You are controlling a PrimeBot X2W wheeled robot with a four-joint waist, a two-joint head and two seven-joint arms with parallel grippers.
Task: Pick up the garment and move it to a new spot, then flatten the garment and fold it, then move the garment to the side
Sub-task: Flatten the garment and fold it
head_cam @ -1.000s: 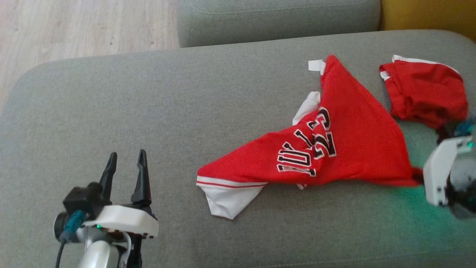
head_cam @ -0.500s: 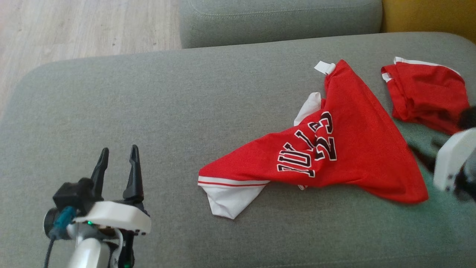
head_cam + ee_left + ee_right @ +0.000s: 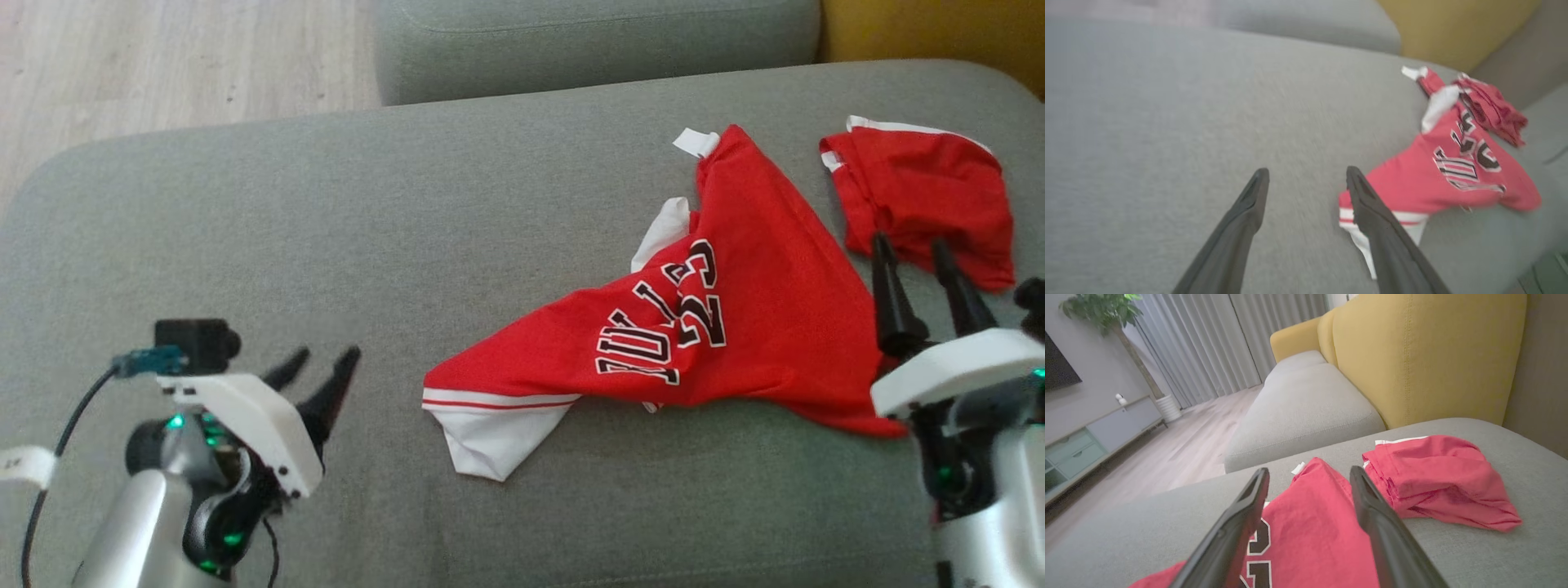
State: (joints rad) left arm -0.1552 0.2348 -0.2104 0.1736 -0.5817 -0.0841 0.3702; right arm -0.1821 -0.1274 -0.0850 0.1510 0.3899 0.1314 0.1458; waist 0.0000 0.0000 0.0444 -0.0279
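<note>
Plainly, the crumpled red jersey [image 3: 767, 327] with black-and-white lettering lies right of centre on the grey woven sofa cushion [image 3: 408, 212]. It is likely light, limp and slightly slick, best pinched at its white hem corner [image 3: 482, 441], near-left. A bunched red garment [image 3: 922, 196] sits far right. The left gripper [image 3: 328, 353] and right gripper [image 3: 909, 241] gape wide, both empty.

sofa seat [image 3: 245, 229] grey | backrest [image 3: 1412, 355] yellow | floor [image 3: 163, 57] pale wood | curtains [image 3: 1208, 343] grey | plant [image 3: 1106, 310] beside them

Lettering [image 3: 653, 343] of the jersey [image 3: 775, 269] partly under a fold (soft blur across the left wrist view)
</note>
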